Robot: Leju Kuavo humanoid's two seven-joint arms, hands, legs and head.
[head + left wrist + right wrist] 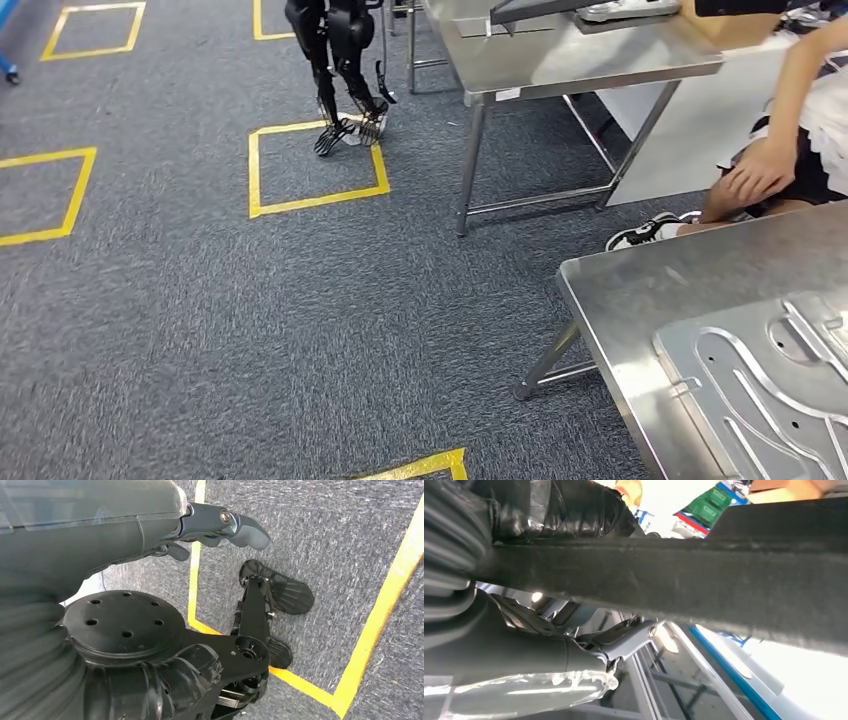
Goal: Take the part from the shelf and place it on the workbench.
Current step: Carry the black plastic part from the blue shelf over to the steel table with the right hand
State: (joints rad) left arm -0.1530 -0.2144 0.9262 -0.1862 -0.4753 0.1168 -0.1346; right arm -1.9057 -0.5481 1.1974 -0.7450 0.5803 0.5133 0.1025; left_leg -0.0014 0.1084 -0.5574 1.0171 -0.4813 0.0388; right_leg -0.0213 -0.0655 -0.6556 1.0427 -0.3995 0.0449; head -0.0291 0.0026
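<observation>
Lying flat at the near right corner of the steel workbench (620, 290), the stamped metal part (760, 385) carries no readable writing. Left hand (220, 527) hangs above the carpet, fingers apart, grasping nothing. Right hand (624, 640): grip cannot be told.

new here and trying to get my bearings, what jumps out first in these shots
The stamped metal part lying on the steel workbench at the lower right of the head view draws the eye first. Next come the yellow tape squares on the grey carpet, with another robot's black legs standing at the far edge of one. A seated person is at the right edge, behind the workbench.
</observation>
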